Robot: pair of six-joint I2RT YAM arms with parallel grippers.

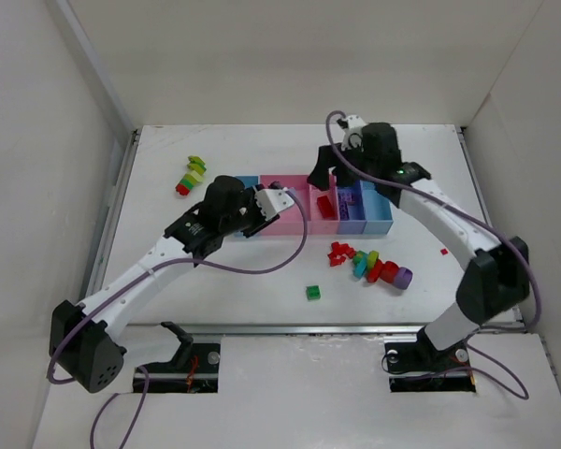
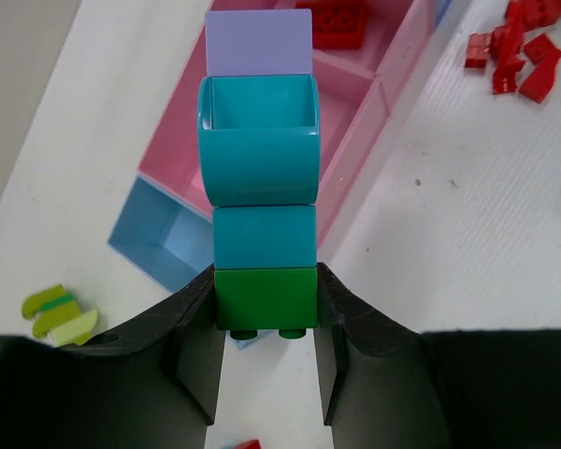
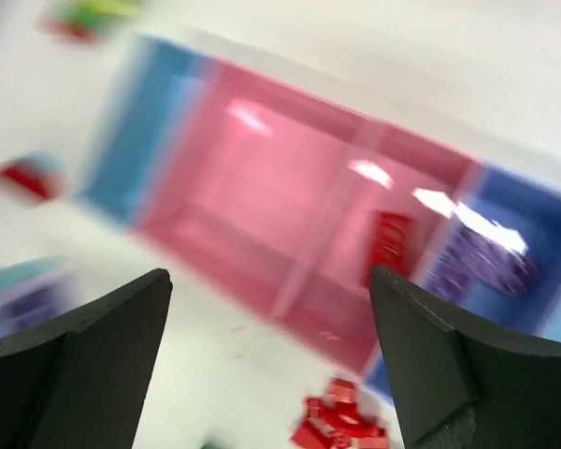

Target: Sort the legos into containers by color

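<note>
The left gripper (image 2: 266, 292) pinches a green brick (image 2: 265, 299), its dark fingers (image 2: 198, 323) pressed to both sides. That brick is the near end of a chain of bricks (image 2: 262, 187) that crosses in front of the wide pink tray (image 2: 173, 140): a teal block (image 2: 265, 237), a hollow teal piece (image 2: 259, 140) and a lavender plate (image 2: 259, 42). A narrow pink tray (image 2: 407, 47) adjoins the wide pink tray's right side and holds a red brick (image 2: 341, 21). A light blue tray (image 2: 164, 234) joins its near-left end. Loose red bricks (image 2: 514, 51) lie on the white table (image 2: 467, 215) right of the wide pink tray, close together. Yellow-green pieces (image 2: 58, 313) lie to its left, beyond the blue tray.
</note>
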